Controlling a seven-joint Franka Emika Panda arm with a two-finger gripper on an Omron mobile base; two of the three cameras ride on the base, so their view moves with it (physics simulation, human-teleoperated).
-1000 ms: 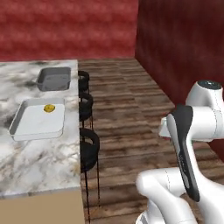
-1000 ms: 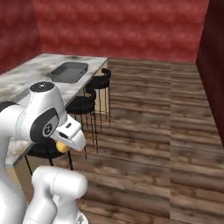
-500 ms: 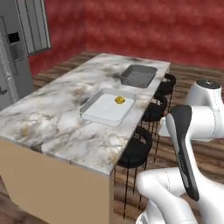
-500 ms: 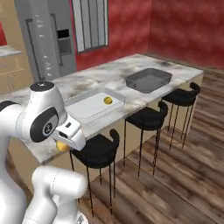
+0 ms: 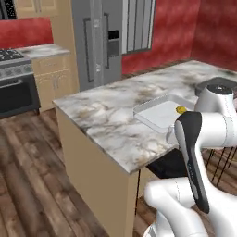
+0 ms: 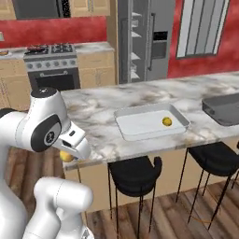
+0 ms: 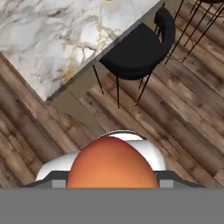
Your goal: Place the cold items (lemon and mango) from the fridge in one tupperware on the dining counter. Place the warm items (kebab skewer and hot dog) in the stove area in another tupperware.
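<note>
- The base has swung round in the last second: the fridge [image 6: 140,39] and stove [image 6: 50,63] have come into view, and the dining counter [image 6: 98,116] now lies just ahead.
- That puts the white tupperware [image 6: 150,122], with the lemon [image 6: 166,122] already inside, within closer reach for the second cold item.
- The fingers [image 6: 68,156] are clamped on the mango [image 7: 112,162], held up above the floor, short of the counter edge and a black stool [image 7: 133,52].

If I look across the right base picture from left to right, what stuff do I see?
Stove → fridge → white tupperware with the lemon in it → dark tupperware.
</note>
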